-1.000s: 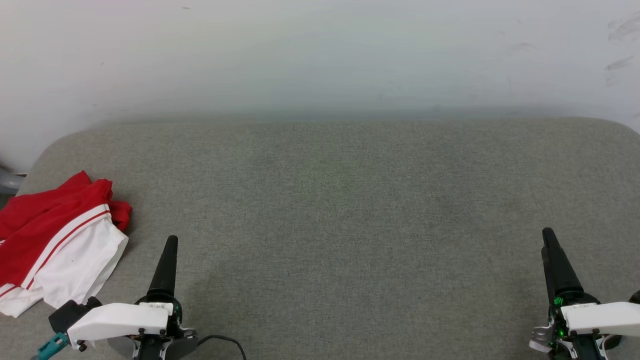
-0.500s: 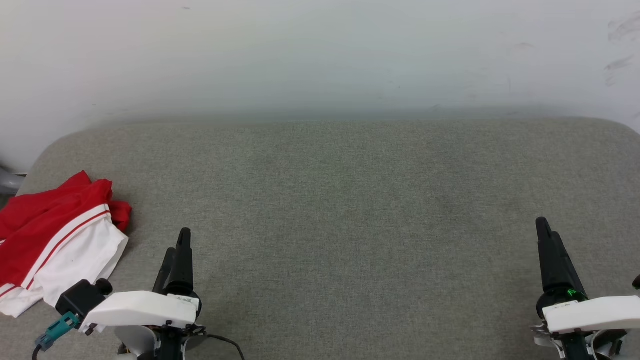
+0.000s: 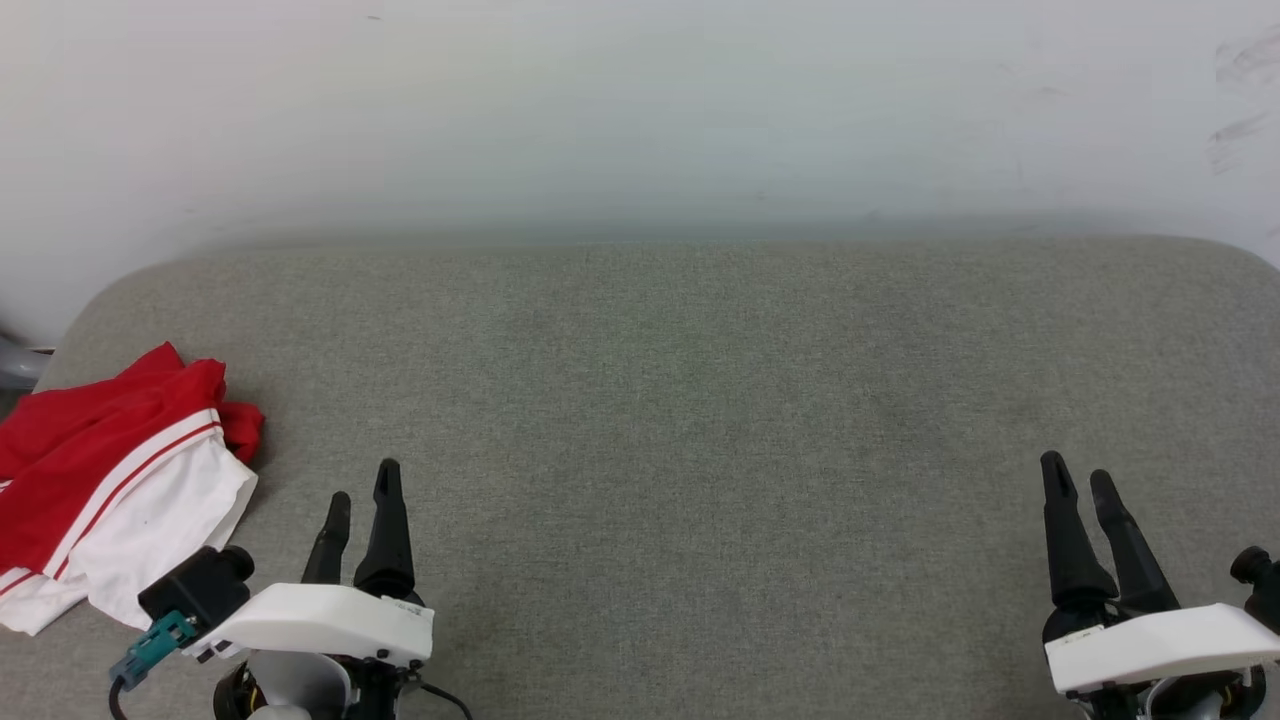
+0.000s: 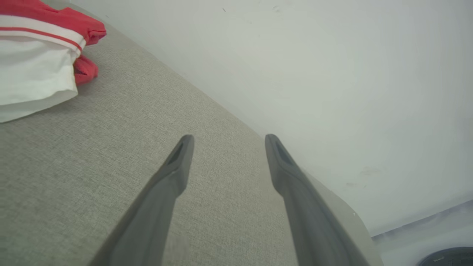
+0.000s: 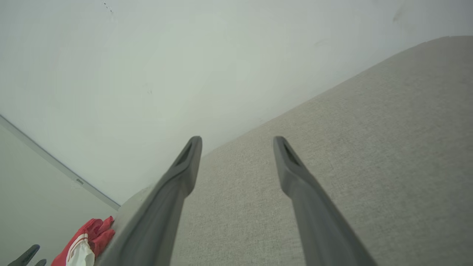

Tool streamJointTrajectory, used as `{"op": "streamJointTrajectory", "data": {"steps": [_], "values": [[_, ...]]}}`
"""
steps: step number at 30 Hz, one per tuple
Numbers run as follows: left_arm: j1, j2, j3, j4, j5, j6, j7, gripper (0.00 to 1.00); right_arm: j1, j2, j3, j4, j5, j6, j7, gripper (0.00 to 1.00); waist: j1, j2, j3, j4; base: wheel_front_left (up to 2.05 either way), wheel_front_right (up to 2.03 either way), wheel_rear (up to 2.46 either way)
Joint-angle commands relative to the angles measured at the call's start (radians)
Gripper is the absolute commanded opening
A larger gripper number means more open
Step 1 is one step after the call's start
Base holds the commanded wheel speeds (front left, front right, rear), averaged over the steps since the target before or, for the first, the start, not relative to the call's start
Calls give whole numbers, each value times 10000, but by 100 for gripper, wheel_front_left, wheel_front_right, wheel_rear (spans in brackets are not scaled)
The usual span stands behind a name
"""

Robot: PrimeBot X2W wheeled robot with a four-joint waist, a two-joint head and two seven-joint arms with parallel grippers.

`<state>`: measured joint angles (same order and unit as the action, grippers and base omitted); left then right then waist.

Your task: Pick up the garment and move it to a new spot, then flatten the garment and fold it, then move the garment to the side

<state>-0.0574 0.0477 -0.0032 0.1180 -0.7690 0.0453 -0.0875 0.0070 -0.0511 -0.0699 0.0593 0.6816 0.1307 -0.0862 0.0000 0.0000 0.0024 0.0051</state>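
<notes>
The garment (image 3: 110, 480) lies crumpled at the left end of the grey padded table (image 3: 700, 400), red cloth with a white sleeve and a red-striped white band. In the left wrist view the garment (image 4: 37, 59) sits at the top left. The right wrist view has the garment (image 5: 83, 244) small at the bottom left. My left gripper (image 3: 362, 482) stands open at the lower left, just right of the garment and apart from it, nothing between its fingers. My right gripper (image 3: 1078, 472) stands open and empty at the lower right, far from the garment.
A pale wall (image 3: 640, 110) rises right behind the table's far edge. The table's corners are rounded, and the garment reaches its left edge. Bare grey cloth spans the stretch between my two grippers.
Both wrists have turned, so each gripper's two fingers now show side by side. The left gripper has shifted a little to the right, the right one slightly left. The garment has not moved.
</notes>
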Motion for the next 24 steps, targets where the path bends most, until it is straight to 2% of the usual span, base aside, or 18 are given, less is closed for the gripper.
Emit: {"op": "streamJointTrajectory", "data": {"steps": [1,15,24], "values": [[-14,23,-72,-145,371,64,-100,100,2,-1,28,-217,-388,0,-102,100,0,0,-3,-1,0,0,0],[110,42,-368,-193,2341,353,-536,100,271,3,126,-376,-2323,0,-539,100,0,0,3,8,0,0,0],[172,72,-586,-260,3316,358,-778,100,403,5,176,-574,-3212,0,-774,100,0,0,0,6,0,0,0]]}}
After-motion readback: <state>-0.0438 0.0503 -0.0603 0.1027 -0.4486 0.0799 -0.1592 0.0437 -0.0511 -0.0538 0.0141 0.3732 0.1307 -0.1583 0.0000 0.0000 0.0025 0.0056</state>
